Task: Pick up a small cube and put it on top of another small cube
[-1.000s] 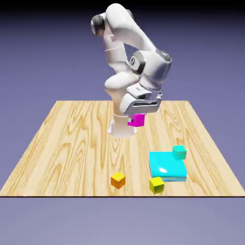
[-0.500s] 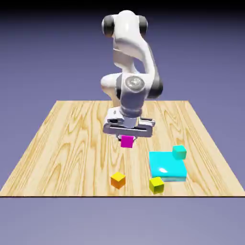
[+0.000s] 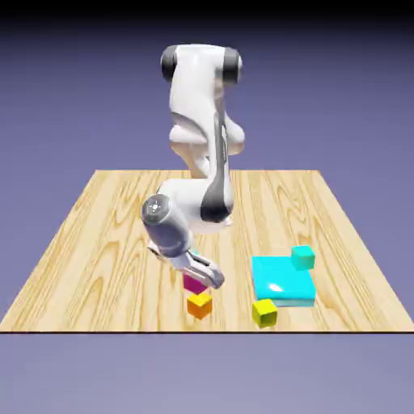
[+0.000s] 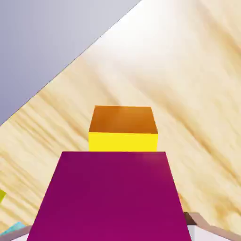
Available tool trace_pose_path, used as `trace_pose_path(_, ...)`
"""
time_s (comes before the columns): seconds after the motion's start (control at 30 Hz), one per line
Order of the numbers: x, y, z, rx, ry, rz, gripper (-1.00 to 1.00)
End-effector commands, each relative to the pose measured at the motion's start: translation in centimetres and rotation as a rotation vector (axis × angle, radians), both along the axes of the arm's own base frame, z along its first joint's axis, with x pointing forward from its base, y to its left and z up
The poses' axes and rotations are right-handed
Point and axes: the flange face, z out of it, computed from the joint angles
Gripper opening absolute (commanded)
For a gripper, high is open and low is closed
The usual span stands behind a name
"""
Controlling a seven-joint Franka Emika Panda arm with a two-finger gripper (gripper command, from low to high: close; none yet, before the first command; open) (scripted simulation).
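Observation:
The small magenta cube (image 3: 194, 283) hangs in my gripper (image 3: 196, 281), which is shut on it, low over the table near the front edge. It sits just above the small orange cube (image 3: 200, 305), slightly toward the exterior view's left of it. In the hand view the magenta cube (image 4: 110, 195) fills the bottom and hides most of my fingers. The orange cube (image 4: 123, 128) shows right beyond it, resting on the wood. Whether the two cubes touch I cannot tell.
A big flat cyan block (image 3: 282, 280) lies to the exterior view's right with a small teal cube (image 3: 303, 257) on its far corner. A yellow-green cube (image 3: 264, 312) sits at the table's front edge (image 3: 121, 330), between the orange cube and the block.
The arm has swung forward and down, carrying the magenta cube from high near the base to just above the orange cube. The other cubes have not moved.

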Motion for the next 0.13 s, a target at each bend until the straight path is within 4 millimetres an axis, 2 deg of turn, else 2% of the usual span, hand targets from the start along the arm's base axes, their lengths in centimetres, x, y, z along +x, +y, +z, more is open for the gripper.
trace_pose_path(0.0, 0.0, 0.0, 0.0, -0.002, 0.001, 0.001, 1.00)
trace_pose_path(0.03, 0.0, 0.0, 0.0, -0.002, 0.001, 0.001, 1.00)
trace_pose_path(0.1, 1.0, -0.8, 3.5, -0.001, 0.001, 0.001, 1.00)
